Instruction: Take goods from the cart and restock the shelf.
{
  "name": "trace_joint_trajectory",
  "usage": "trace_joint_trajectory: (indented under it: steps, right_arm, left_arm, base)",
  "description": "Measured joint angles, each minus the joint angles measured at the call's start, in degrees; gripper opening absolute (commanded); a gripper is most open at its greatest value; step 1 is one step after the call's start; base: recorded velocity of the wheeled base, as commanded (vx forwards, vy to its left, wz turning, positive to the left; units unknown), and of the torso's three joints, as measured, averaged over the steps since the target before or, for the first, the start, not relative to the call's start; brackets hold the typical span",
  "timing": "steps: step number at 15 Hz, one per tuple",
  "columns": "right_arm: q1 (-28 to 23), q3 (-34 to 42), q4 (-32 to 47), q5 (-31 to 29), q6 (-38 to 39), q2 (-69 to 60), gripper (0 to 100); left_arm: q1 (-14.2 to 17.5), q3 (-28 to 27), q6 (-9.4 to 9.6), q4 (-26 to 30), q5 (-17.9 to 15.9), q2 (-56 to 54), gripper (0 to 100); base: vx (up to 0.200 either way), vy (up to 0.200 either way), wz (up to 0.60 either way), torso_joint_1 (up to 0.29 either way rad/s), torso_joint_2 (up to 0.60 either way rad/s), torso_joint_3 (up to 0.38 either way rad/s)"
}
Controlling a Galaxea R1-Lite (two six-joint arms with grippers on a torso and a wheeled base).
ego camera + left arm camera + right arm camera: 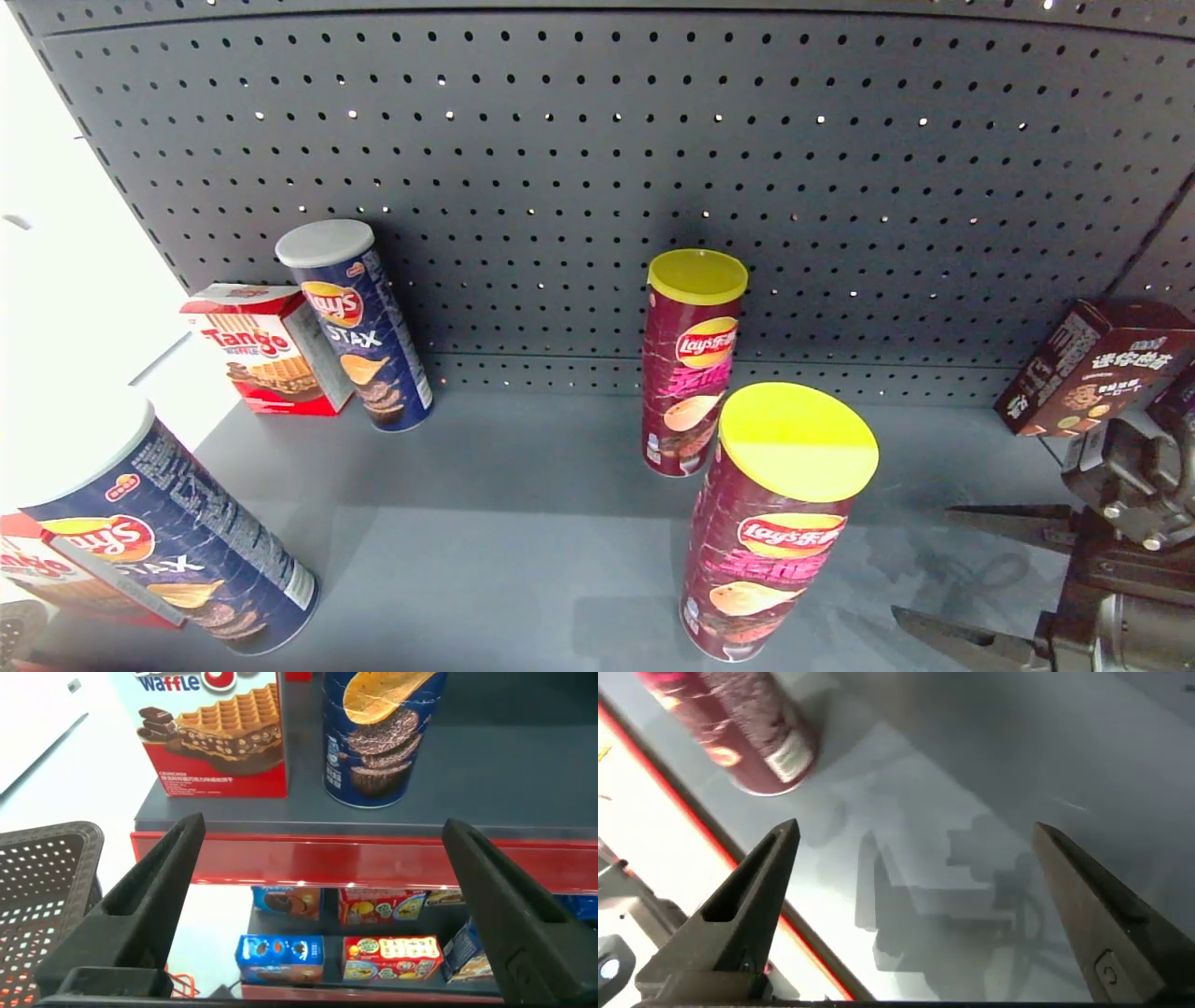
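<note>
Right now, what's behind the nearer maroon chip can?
A second maroon chip can with a yellow lid, then the pegboard wall. The nearer can covers its lower right edge.

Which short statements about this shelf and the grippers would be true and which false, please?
1. The rear maroon can and the front maroon can stand upright on the shelf. True.
2. The right gripper is shut on a can. False: it is open and empty.
3. Both maroon cans have white lids. False: their lids are yellow.
4. The rear waffle box stands beside a blue can. True.
5. The left gripper is open. True.
</note>
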Motion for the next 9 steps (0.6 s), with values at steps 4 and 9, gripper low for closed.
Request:
trace_joint_trajectory:
  steps: [4,9]
  right_arm:
    - [3.1,-1.6,-1.8,-0.2,0.0,4.0,100]
    - [5.0,-4.5,-1.9,-0.3,-0.1,8.1,100]
  left_arm:
    - [0.0,0.0,-0.02,0.0,0.0,0.0,100]
    - [0.0,0.0,-0.04,0.0,0.0,0.0,100]
  base:
    - [0.000,0.000,0.00,0.000,0.00,0.000]
    - [0.000,0.000,0.00,0.000,0.00,0.000]
